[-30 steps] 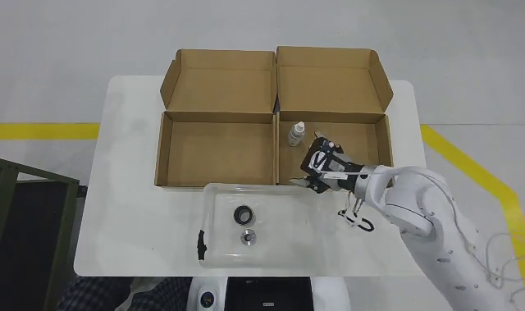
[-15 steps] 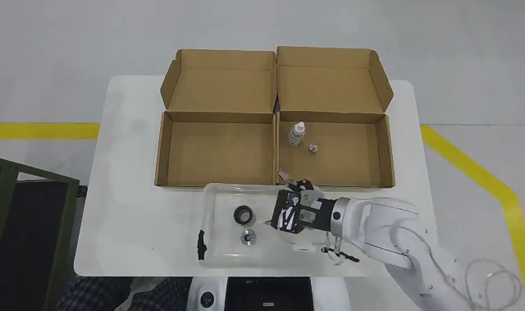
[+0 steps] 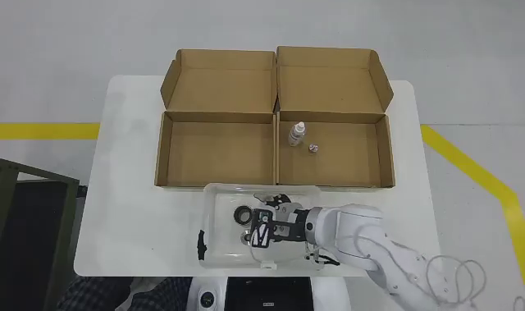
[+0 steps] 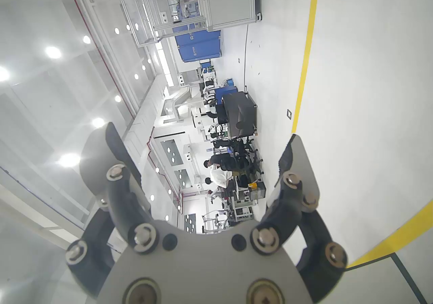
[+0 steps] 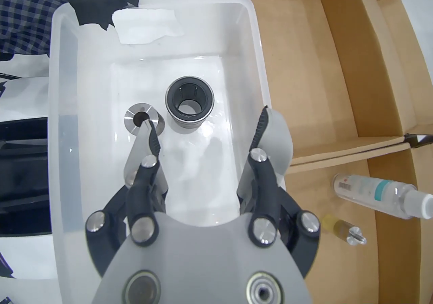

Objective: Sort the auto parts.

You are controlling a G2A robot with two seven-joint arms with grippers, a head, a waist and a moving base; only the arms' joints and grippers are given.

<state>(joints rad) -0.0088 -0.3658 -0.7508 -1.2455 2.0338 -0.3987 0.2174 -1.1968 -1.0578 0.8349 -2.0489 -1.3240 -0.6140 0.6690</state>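
Observation:
A clear plastic bin point(image 3: 215, 198) at the table's front holds a black ring-shaped bearing point(image 3: 243, 215) and a silver conical collet point(image 3: 247, 239). My right gripper point(image 3: 262, 227) hangs open well above the bin floor. In the right wrist view, the gripper point(image 5: 206, 119) has the bearing point(image 5: 189, 102) just ahead of the gap between its fingers. One fingertip point(image 5: 150, 131) overlaps the collet point(image 5: 143, 117). Nothing is held. My left gripper point(image 4: 199, 146) is open and empty, facing the room away from the table.
Two open cardboard boxes stand behind the bin. The left box point(image 3: 215, 151) is bare. The right box point(image 3: 353, 155) holds a small spray bottle point(image 3: 296, 133) and a small metal fitting point(image 3: 312, 147). Black tape point(image 3: 199, 245) marks the bin's left end.
My right gripper left the small fitting in the right box, then swung left and toward the table's front, down to above the clear bin with the bearing and collet.

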